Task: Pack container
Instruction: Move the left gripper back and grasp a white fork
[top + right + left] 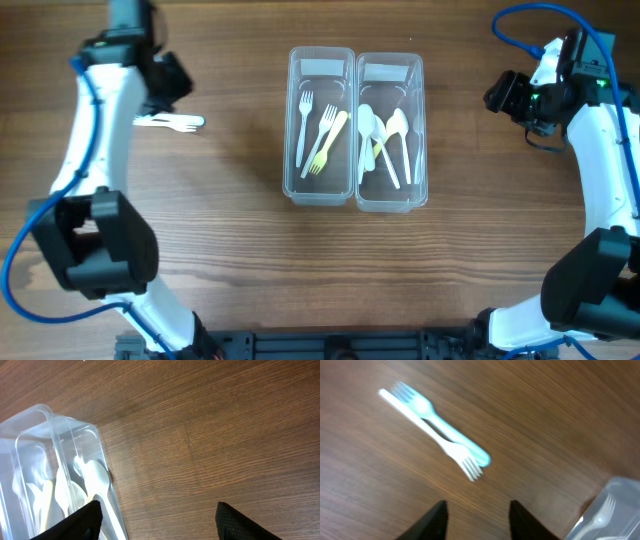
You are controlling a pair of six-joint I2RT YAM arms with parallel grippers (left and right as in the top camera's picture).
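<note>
Left wrist view puts two loose forks on the surface [560, 415] just ahead of the left pincer [477, 505]. Its jaws stand apart with nothing between them. The blue fork [445, 430] and white fork [456, 451] overlap head to tail. Their shared long axis runs from upper left to lower right, slanted against the line between the fingertips, so the wrist would likely need to turn to close across the handles. From overhead the pair lies left-to-right, just beside that pincer and well left of the boxes. The fork box [292, 150] already holds three forks. The spoon box [424, 150] touches its right side and holds spoons. The left arm is plainly the nearer one. The right pincer [157, 507] hangs on the far side of the boxes, spread wide and holding nothing, with the ends of the boxes and cutlery inside them in its view. My guess is that these two forks are what remains to pack. No brand, label or writing can be read anywhere.
</note>
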